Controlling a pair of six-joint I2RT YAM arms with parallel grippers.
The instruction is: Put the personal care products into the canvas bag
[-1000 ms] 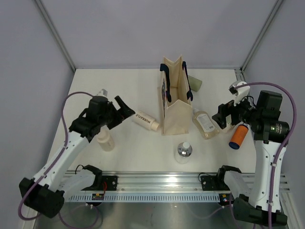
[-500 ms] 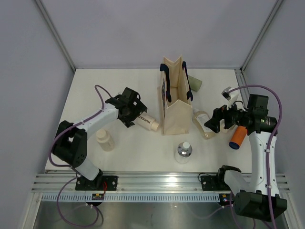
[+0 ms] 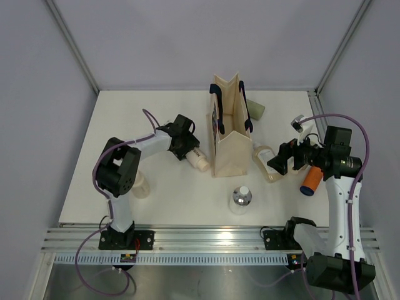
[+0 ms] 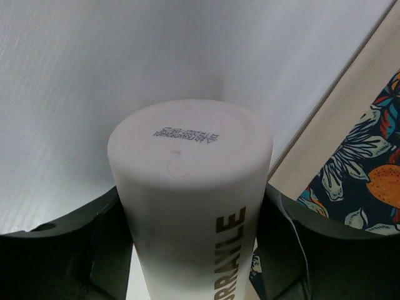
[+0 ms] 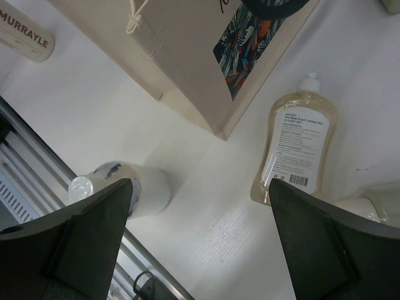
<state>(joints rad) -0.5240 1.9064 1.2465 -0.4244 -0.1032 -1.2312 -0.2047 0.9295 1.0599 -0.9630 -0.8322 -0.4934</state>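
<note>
My left fingers (image 4: 62,250) are clenched on the white lettered bottle (image 4: 190,187), which lies on the tabletop (image 3: 169,194) just beside the canvas bag (image 3: 230,150). My right fingers (image 5: 81,237) stand spread, unladen, above the amber flask (image 5: 297,147)

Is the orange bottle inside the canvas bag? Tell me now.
No, the orange bottle lies on the table, right of the canvas bag.
</note>
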